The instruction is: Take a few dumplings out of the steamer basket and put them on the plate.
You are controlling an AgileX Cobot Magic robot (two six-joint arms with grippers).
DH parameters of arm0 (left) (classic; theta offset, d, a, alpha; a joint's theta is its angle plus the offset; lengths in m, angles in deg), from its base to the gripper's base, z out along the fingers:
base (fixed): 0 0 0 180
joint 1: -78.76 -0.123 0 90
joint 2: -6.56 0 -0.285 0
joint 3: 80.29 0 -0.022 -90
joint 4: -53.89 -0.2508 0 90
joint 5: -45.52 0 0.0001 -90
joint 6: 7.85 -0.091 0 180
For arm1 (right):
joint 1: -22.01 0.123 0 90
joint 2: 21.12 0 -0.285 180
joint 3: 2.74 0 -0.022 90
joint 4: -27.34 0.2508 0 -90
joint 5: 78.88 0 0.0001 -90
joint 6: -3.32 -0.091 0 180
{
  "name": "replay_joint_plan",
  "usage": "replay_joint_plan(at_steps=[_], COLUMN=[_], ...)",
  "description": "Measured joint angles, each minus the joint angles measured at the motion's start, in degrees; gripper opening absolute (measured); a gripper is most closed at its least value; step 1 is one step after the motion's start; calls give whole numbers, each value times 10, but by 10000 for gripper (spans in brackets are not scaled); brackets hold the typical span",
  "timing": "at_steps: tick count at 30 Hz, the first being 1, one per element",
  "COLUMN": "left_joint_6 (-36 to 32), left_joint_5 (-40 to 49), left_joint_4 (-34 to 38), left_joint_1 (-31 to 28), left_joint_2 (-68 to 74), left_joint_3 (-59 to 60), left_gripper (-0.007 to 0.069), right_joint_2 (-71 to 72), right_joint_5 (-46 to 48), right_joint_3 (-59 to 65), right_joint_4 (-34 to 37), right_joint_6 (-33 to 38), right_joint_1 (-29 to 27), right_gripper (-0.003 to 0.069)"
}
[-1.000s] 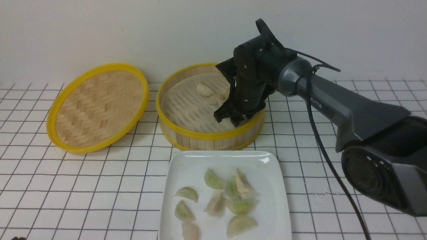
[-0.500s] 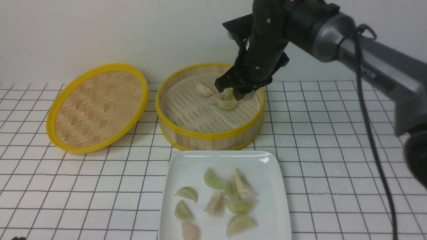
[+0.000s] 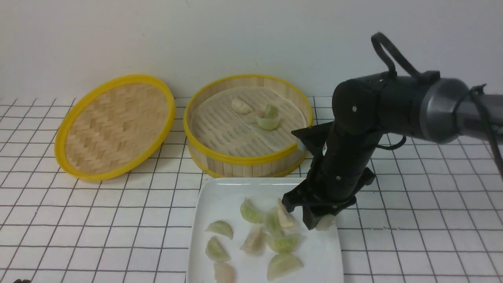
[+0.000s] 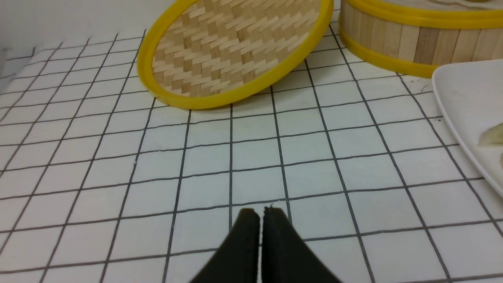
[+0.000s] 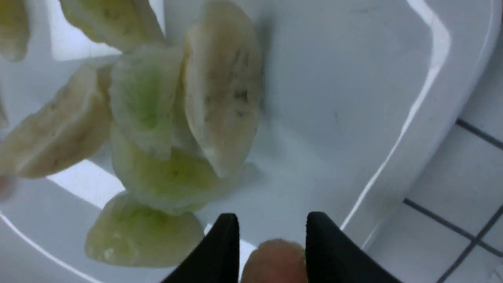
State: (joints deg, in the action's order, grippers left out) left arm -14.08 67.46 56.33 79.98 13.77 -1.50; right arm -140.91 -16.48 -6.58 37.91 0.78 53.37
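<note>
The steamer basket (image 3: 243,159) stands at the back middle with several dumplings (image 3: 268,122) on its liner. The white plate (image 3: 224,196) in front of it holds several dumplings (image 3: 251,212). My right gripper (image 3: 318,224) hangs just above the plate's right side, beside the pile, and is shut on a pinkish dumpling (image 3: 325,223). In the right wrist view the dumpling (image 5: 274,261) sits between the fingers of my right gripper (image 5: 272,220), over bare plate (image 5: 334,98). My left gripper (image 4: 259,212) is shut and empty, low over the tiled table.
The shallow woven lid (image 3: 114,125) leans at the back left; it also shows in the left wrist view (image 4: 235,51), with the basket wall (image 4: 412,43) and the plate's edge (image 4: 467,98). The wall runs close behind the basket.
My right gripper rose out of the steamer basket with a dumpling and swung forward and down to the plate's right side. The left arm has not moved.
</note>
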Motion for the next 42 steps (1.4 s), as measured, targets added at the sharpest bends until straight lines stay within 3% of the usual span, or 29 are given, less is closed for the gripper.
replay_joint_plan(at_steps=[6,8,10,12,14,22,25,36,42], left_joint_6=[0,0,0,0,0,0,0,0,0], left_joint_5=[0,0,0,0,0,0,0,0,1], left_joint_4=[0,0,0,0,0,0,0,0,0], left_joint_1=[0,0,0,0,0,0,0,0,0], left_joint_2=[0,0,0,0,0,0,0,0,0], left_joint_3=[0,0,0,0,0,0,0,0,0], left_gripper=[-6,-6,-6,-6,-6,-6,-6,-6,-6], right_joint_2=[-1,2,13,25,79,381,484,950,1120], right_joint_5=[-1,37,61,68,69,78,40,-339,-431], right_joint_3=[-4,-23,-44,-57,-66,4,70,497,617], right_joint_4=[18,14,5,-5,-28,-78,-78,-77,-74], right_joint_6=[7,17,25,25,21,-48,-62,-109,-111], right_joint_1=[0,0,0,0,0,0,0,0,0], right_gripper=[489,535,534,518,437,27,-3,-13,-15])
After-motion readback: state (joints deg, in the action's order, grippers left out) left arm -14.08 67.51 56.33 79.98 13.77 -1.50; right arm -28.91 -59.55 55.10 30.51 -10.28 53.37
